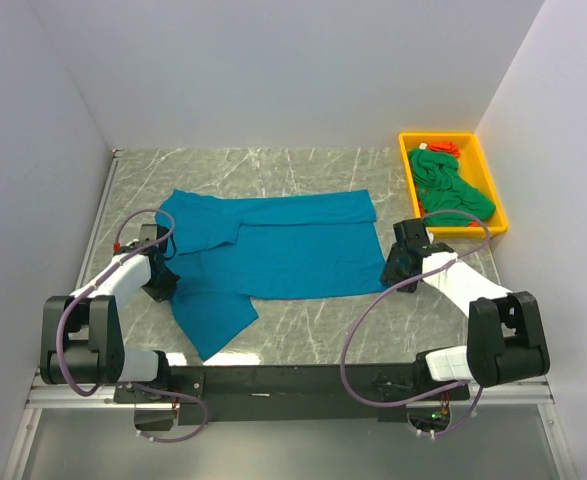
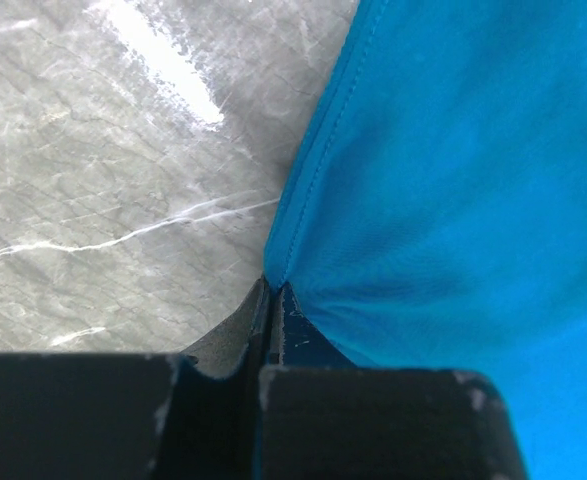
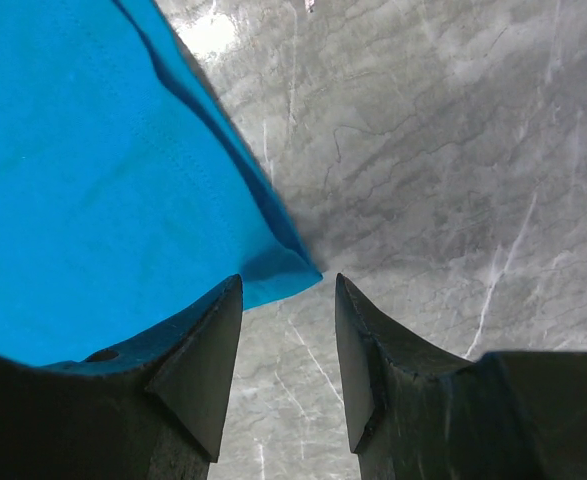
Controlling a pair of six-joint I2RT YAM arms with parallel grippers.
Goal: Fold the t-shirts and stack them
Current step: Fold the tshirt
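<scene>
Top view: teal-blue t-shirt (image 1: pixel 293 250) flat on desk (image 1: pixel 303 170), long axis left-right, hem toward right claw (image 1: pixel 394 272), sleeve slanting nearward by left claw (image 1: pixel 163 287). Left wrist: claw clamped on the shirt's edge. Right wrist: claw narrowly parted, shirt corner lying between its fingertips.

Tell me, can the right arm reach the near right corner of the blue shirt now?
Probably yes. The right arm has its jaws open just before the corner of the shirt, which lies flat on the table, with nothing between.
</scene>
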